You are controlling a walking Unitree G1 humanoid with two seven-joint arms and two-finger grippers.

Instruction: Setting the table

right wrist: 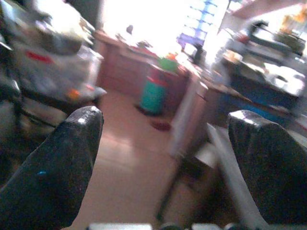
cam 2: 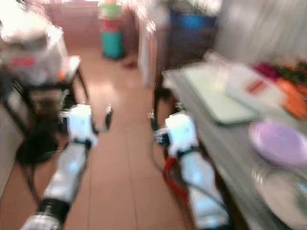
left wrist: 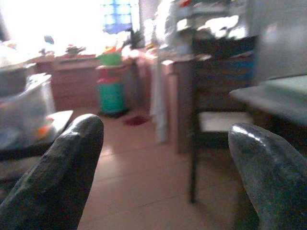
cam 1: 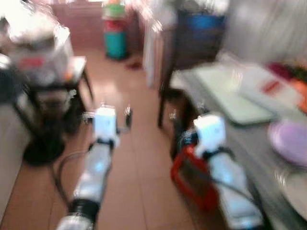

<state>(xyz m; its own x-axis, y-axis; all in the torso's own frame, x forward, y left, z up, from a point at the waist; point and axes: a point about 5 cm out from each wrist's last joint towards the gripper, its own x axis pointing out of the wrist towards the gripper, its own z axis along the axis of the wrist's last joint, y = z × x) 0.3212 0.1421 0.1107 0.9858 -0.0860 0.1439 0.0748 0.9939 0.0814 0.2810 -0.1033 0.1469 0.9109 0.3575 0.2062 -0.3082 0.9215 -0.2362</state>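
Two tools carried forward over the tiled floor, both spread wide and empty: left tool [left wrist: 163,163], right tool [right wrist: 165,163]. Purple plate [cam 2: 279,142] lies flat on the table [cam 2: 225,139] to the robot's right, a paler plate [cam 2: 283,194] just beside. Likely stiff, light, slippery, breakable; best pinched at the rim.

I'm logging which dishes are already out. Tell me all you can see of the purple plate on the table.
The purple plate is a round, shallow, pale lilac dish, plain as far as the blur allows; its material cannot be told. It lies flat and looks empty on the grey table at the robot's right, near the table's edge. A pale green tray lies beyond it and a larger whitish plate sits nearer the robot; whether that one touches it is unclear. Neither gripper touches it.
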